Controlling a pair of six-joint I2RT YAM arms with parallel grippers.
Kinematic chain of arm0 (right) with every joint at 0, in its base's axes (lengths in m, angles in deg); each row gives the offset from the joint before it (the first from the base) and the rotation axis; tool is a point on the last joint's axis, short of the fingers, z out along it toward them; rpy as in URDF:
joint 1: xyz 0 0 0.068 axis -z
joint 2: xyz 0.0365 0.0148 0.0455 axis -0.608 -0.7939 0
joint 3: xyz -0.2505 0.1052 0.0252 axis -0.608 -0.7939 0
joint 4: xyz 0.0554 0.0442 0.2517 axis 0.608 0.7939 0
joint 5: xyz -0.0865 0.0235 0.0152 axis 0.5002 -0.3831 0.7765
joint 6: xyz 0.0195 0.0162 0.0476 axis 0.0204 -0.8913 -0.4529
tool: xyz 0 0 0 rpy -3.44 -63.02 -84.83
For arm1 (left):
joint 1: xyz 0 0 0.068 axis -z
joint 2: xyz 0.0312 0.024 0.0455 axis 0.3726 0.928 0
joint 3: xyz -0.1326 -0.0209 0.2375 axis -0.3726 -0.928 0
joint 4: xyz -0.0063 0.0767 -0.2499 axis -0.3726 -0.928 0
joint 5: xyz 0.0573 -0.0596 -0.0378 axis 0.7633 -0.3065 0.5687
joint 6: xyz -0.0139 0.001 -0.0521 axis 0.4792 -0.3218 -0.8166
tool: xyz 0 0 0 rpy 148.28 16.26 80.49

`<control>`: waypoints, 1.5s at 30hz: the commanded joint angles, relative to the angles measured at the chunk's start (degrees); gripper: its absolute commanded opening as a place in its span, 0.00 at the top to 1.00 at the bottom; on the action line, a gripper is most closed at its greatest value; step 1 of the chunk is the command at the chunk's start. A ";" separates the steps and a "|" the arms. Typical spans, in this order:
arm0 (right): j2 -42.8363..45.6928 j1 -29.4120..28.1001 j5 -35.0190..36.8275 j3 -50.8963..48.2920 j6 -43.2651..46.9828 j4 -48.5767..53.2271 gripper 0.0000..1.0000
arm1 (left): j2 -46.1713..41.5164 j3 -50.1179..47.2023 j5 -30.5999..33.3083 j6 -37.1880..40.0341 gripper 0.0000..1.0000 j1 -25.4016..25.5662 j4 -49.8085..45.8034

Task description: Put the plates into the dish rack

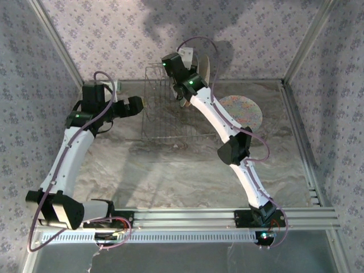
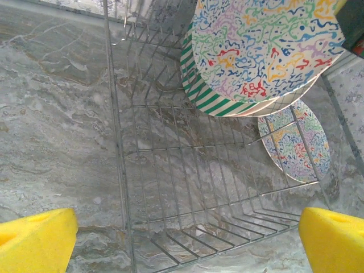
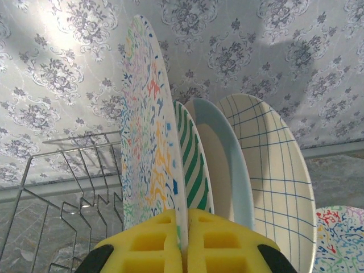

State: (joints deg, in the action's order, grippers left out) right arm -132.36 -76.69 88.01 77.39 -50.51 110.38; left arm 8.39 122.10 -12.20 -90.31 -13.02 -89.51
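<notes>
top external view: one thin dark metal wire dish rack [image 1: 165,108] stands at the far middle of the grey marbled table [image 1: 170,170]. the left gripper [image 1: 138,106] hangs just beside the rack's left side, apart from it. the right arm [image 1: 219,116] reaches over the rack's far right corner, where plates stand upright; their number cannot be told here. one multicoloured mosaic round plate [image 1: 243,111] lies flat on the table, to the right of the rack. left wrist view: the left gripper's two yellow foam fingertips [image 2: 34,243] stand spread wide with nothing between them, above the rack's near rows. right wrist view: the right gripper [image 3: 185,239] is closed, pinching the near rim of a second mosaic plate [image 3: 151,142], which stands on edge at the left end of the row; whether its far edge rests on the wires cannot be told. four plates counted upright, side by side: the held mosaic one, one green-white striped plate [image 3: 192,165], one cream plate with a pale blue rim [image 3: 227,165], and one white plate with a blue grid [image 3: 276,170]. the flat mosaic plate shows low at the right, making five plates.
</notes>
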 commanded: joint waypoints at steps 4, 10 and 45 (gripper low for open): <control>-2.07 0.35 1.70 2.78 0.53 -5.97 1.00 | 0.19 0.19 -3.28 0.43 0.01 -1.72 1.00; -4.55 0.07 1.71 2.85 1.40 -7.06 1.00 | 0.48 -0.33 -5.33 -0.37 0.01 -3.55 1.66; -9.92 -5.73 2.36 -0.35 3.59 -8.34 0.90 | 1.07 -0.88 -7.41 -1.44 0.01 -5.18 2.15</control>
State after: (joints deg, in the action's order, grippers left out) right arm -141.80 -80.73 92.29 76.91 -46.57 103.64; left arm 9.33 121.18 -18.43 -91.45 -17.82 -88.24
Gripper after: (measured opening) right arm 0.096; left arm 0.993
